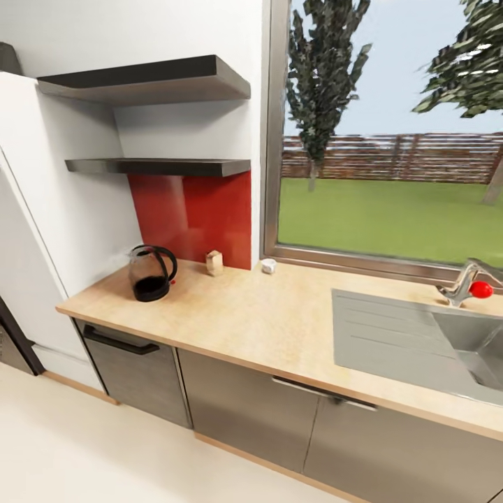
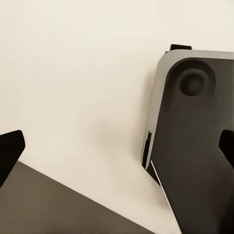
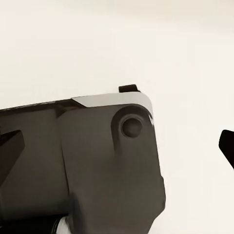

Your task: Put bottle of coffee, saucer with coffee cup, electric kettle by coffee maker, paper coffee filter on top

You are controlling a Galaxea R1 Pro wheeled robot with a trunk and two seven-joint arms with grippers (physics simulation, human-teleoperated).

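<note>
Electric kettle [image 1: 150, 272], rounded clear glass with a black handle and dark lower part, stands upright near the left end of the kitchen countertop [image 1: 279, 318], close to the back edge beneath two dark wall shelves [image 1: 157, 166] that look bare from this angle. A small tan block [image 1: 214, 262] sits by the red backsplash [image 1: 192, 213] at the back edge, and a tiny white object [image 1: 269, 265], too small to identify, rests near the window [image 1: 391, 133] frame. The steel sink [image 1: 419, 346] with its red-knobbed tap [image 1: 474, 285] fills the countertop's right end. Dark grey cabinets [image 1: 251, 409] run below. The head view takes in the counter from a standing distance. In the left wrist view, the left gripper [image 2: 117, 151] looks down at pale floor [image 2: 73, 73] and the robot's dark base [image 2: 195, 146], its black fingertips [image 2: 10, 146] spread wide apart with nothing between them. The right gripper [image 3: 117, 144] does the same, fingers [image 3: 12, 141] apart and empty. By my judgement, the main risk from here is reaching from too far back: an overstretched arm could knock the glass kettle over or push it off the left end. The tiny white item could also be mistaken for the cup.
</note>
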